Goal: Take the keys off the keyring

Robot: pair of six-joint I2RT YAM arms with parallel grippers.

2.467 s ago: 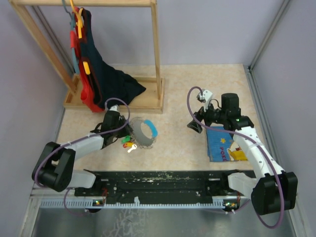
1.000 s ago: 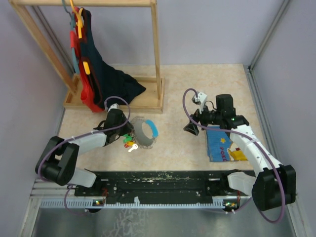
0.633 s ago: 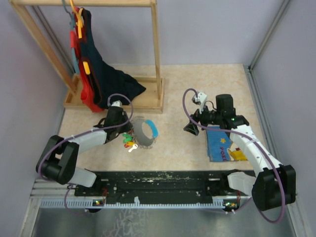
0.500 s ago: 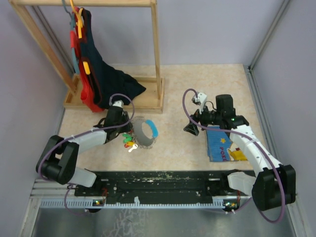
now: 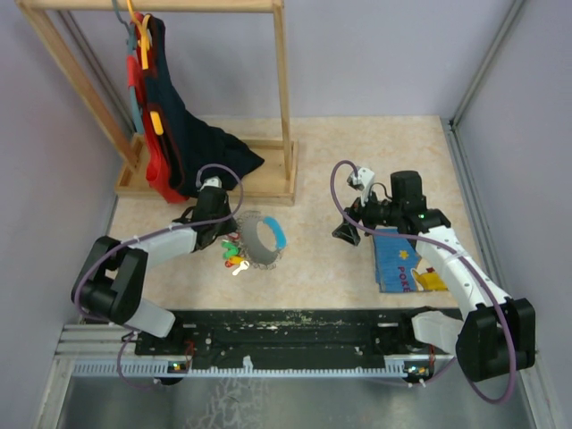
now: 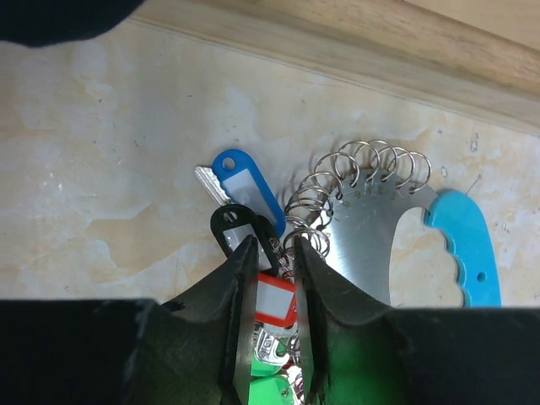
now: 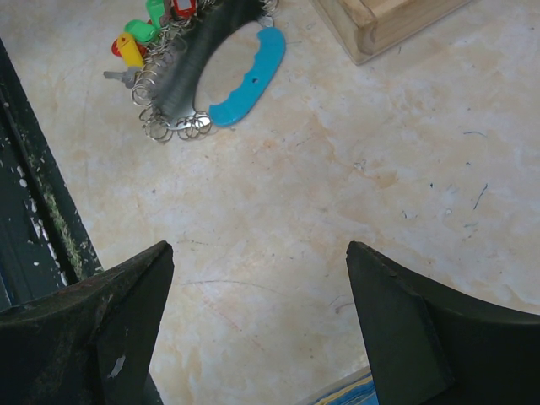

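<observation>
Left claw [image 6: 276, 249], fingers nearly together, straddles the small red-headed metal key [image 6: 274, 301] beside the silvery wire keyring [image 6: 354, 173]; cannot tell if it grips. Right claw [image 7: 257, 253] gapes over the beige worktop [image 7: 337, 169]

Our fixed view looks down from above and behind the arm bases over the whole pale marbled table [image 5: 357, 152]. The left wrist view hangs very close, facing down; the right wrist view seems farther off, tilted. All three share the silvery wire keyring [image 5: 259, 239] [image 6: 337, 181] [image 7: 164, 118] and the light wooden rack base [image 5: 259, 190] [image 6: 354, 42] [image 7: 380, 21].
</observation>
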